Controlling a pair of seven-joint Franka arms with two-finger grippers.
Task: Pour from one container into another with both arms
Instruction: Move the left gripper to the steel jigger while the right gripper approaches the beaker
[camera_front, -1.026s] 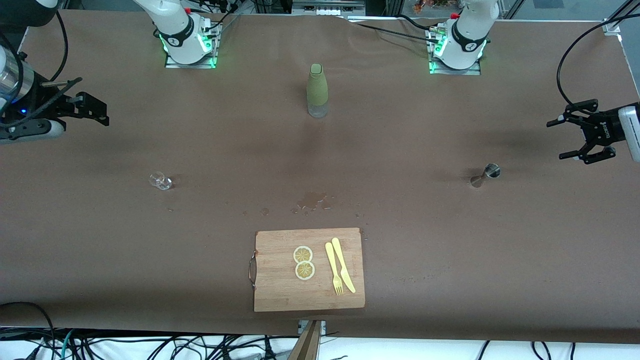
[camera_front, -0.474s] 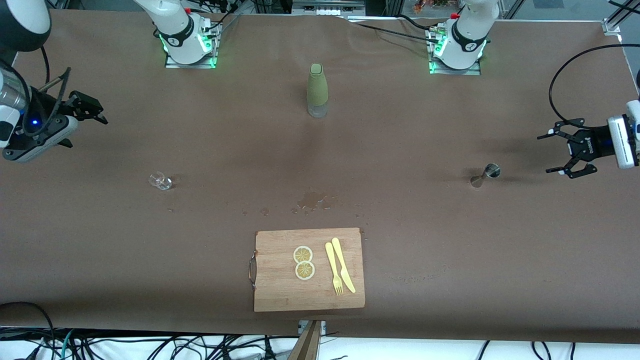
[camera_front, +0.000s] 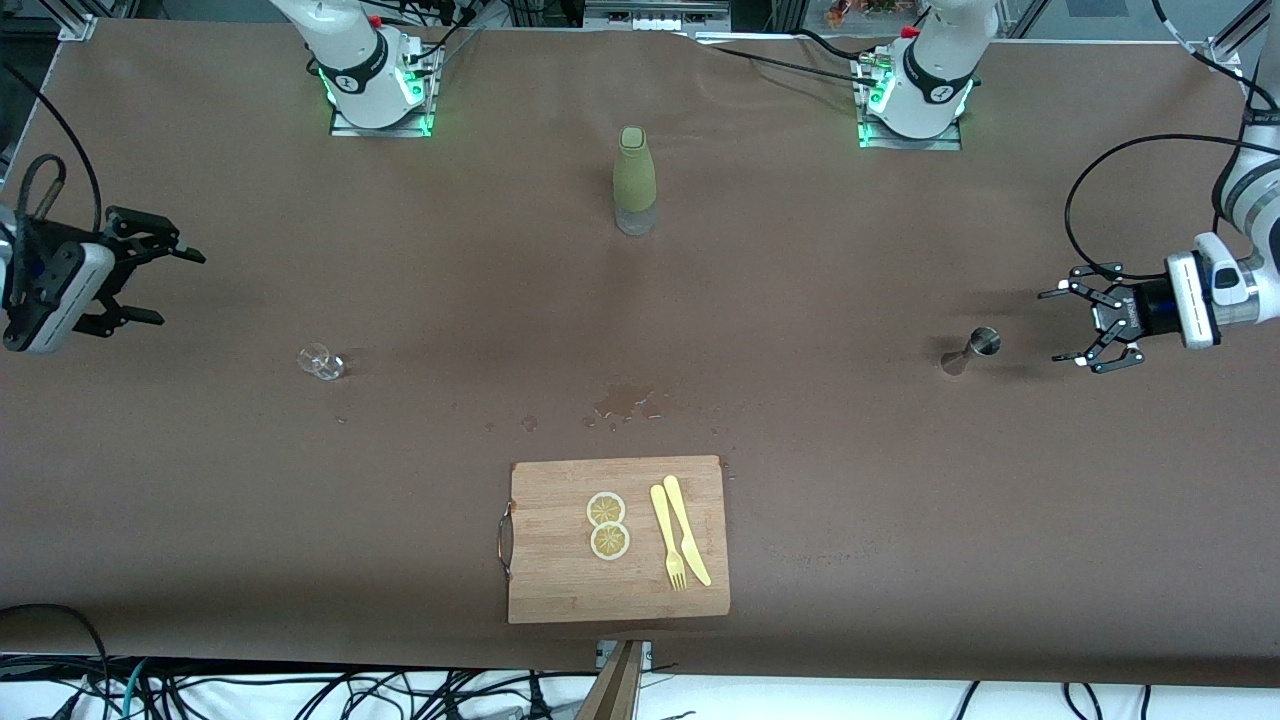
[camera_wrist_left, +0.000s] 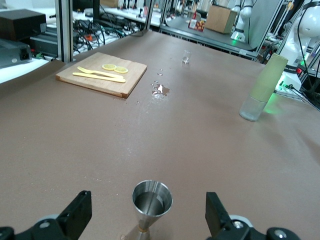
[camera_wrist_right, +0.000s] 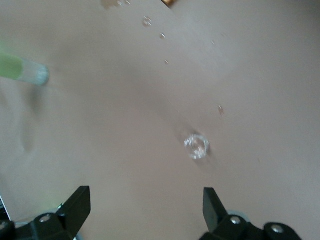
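Left gripper (camera_front: 1072, 325) is hanging well above the table (camera_front: 900, 520) at the left arm's end, fingers spread wide and holding nothing, pointed at the little steel jigger (camera_front: 972, 350) that stands upright just beside it. From the left wrist view you're looking right down into the jigger's (camera_wrist_left: 151, 204) top cup, and it sits ahead of the two open fingertips (camera_wrist_left: 77, 212) without touching either one. Right gripper (camera_front: 150, 275) is over at the right arm's end of the table, also wide open and empty, up in the air over bare brown tabletop. The small clear glass (camera_front: 321, 361) sits on the table near it, but still well apart from the fingers; in the right wrist view the glass (camera_wrist_right: 196, 146) shows ahead of the open fingers (camera_wrist_right: 75, 205). Up between the two arm bases there's a bottle with a green sleeve (camera_front: 634, 180), standing upright. Nearer the front camera than the bottle there's a small wet patch (camera_front: 625, 403) with a few droplets around it, and nearer still a wooden cutting board (camera_front: 560, 580) with two lemon slices (camera_front: 607, 525) and a yellow fork (camera_front: 667, 535) and knife (camera_front: 687, 528) lying side by side on it.
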